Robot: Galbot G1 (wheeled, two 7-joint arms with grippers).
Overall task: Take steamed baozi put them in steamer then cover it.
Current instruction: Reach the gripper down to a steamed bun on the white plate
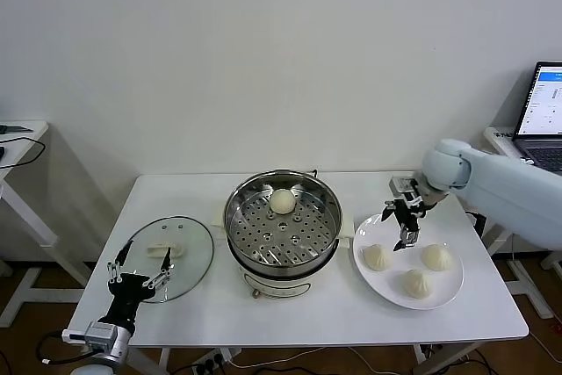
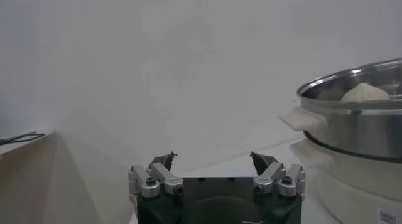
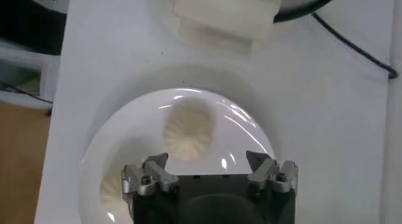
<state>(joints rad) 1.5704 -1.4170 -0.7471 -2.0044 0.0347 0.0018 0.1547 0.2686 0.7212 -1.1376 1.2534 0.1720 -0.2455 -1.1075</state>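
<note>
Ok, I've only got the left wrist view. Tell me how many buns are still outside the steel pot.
Observer: Three small cream-white pleated buns lie on the flat round white plate, on the robot's right of the wide shiny steel steamer pot.
Operator: Report the right arm.
Observer: The right end effector hangs open over that plate, holding nothing.
Operator: Now find the lid.
Observer: The round clear glass lid lies flat on the white table, left of the pot, close by the open left end effector.

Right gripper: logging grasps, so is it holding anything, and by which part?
Nothing. The right gripper is open and empty above the plate of baozi.
</note>
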